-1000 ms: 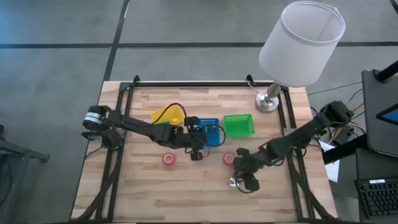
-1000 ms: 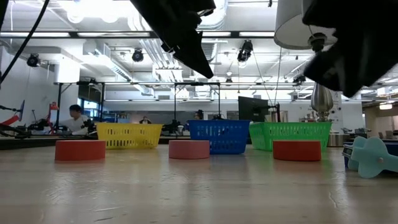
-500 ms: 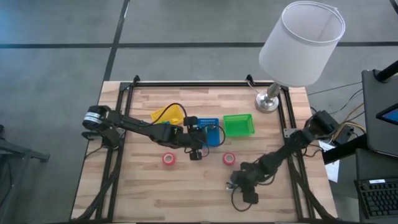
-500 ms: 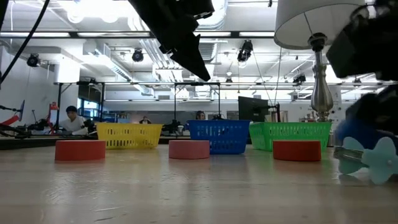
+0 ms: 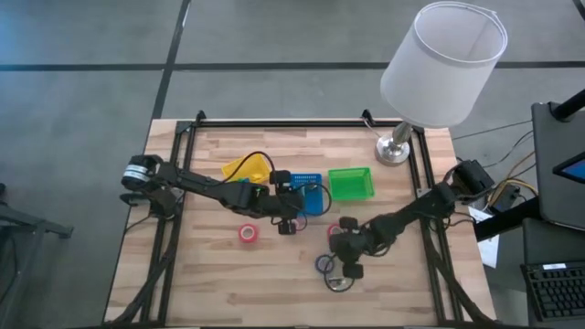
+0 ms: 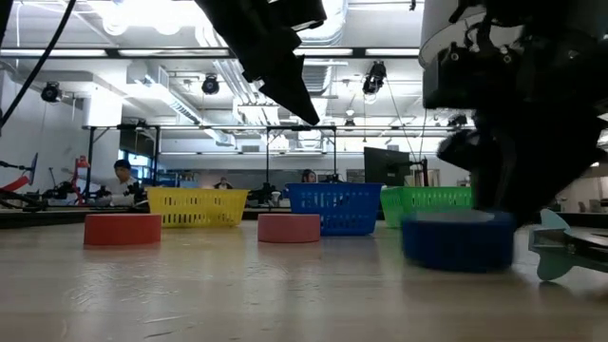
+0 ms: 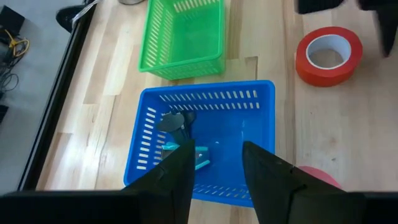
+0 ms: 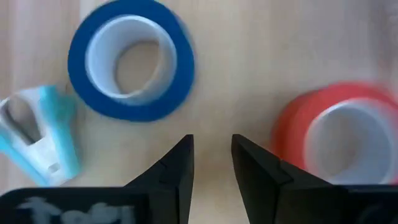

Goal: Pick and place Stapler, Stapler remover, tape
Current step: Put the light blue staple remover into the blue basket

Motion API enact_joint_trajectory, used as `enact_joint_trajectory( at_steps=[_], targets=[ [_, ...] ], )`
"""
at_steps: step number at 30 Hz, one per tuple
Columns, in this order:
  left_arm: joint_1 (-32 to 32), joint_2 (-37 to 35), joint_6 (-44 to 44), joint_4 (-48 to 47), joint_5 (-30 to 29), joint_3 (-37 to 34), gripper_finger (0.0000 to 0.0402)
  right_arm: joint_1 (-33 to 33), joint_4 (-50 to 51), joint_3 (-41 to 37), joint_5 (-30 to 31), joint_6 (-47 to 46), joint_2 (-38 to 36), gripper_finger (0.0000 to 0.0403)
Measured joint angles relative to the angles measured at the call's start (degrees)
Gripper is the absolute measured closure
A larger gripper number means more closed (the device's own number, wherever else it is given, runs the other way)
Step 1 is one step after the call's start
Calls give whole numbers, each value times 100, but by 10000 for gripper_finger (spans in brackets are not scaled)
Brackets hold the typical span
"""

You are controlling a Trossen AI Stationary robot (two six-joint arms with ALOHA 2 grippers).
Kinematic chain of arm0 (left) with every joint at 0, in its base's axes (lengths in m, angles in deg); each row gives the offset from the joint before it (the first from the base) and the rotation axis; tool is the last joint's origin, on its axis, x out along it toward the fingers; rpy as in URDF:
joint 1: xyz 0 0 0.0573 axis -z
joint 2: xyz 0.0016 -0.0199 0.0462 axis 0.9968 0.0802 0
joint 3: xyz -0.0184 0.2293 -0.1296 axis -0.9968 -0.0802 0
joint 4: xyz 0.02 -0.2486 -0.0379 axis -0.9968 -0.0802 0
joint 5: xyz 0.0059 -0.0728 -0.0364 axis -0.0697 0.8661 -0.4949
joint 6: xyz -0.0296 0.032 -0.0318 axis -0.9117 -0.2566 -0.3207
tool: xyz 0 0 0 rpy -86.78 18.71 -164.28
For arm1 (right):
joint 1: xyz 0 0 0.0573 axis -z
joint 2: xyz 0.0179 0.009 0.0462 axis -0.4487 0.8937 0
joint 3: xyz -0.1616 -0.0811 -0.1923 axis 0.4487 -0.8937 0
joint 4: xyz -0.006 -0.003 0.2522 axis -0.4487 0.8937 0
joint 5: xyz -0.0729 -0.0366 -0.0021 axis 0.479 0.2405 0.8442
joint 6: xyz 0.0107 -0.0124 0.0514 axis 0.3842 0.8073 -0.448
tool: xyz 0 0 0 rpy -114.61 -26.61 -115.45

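My right gripper (image 8: pixel 212 165) is open and hovers over bare wood between the blue tape roll (image 8: pixel 130 59) and a red tape roll (image 8: pixel 345 134), touching neither. A teal stapler remover (image 8: pixel 37 134) lies beside the blue roll. In the high view this gripper (image 5: pixel 344 249) is just beyond the blue roll (image 5: pixel 324 264). My left gripper (image 7: pixel 214 171) is open above the blue basket (image 7: pixel 261 140), which holds a small teal and dark item (image 7: pixel 180 146). Another red roll (image 5: pixel 248 234) and a pink roll (image 6: pixel 289 228) lie flat on the table. No stapler shows.
Yellow (image 5: pixel 247 167), blue (image 5: pixel 309 194) and green (image 5: pixel 352 183) baskets stand in a row across the table's middle. A lamp with a white shade (image 5: pixel 443 64) stands at the far right corner. A black rail (image 5: pixel 274 122) frames the table. People sit in the room behind.
My right gripper has come down closer to the table and turned a little. The blue tape roll and the stapler remover have slid along the table toward the left, and the blue roll now lies flat in plain view.
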Motion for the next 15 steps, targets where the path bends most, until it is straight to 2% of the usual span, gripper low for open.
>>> enact_joint_trajectory(
  at_steps=[3, 7, 15],
  targets=[
    [0, 0, -52, -9, -16, 0, 266, 163, 21, -11, 175, 214, -76, 298],
    [0, 0, -132, -58, -18, 0, 266, 241, 352, -21, 32, 99, -224, 300],
    [0, 0, -207, -122, -16, 0, 266, -315, -204, -26, -421, -33, -690, 309]
  ],
)
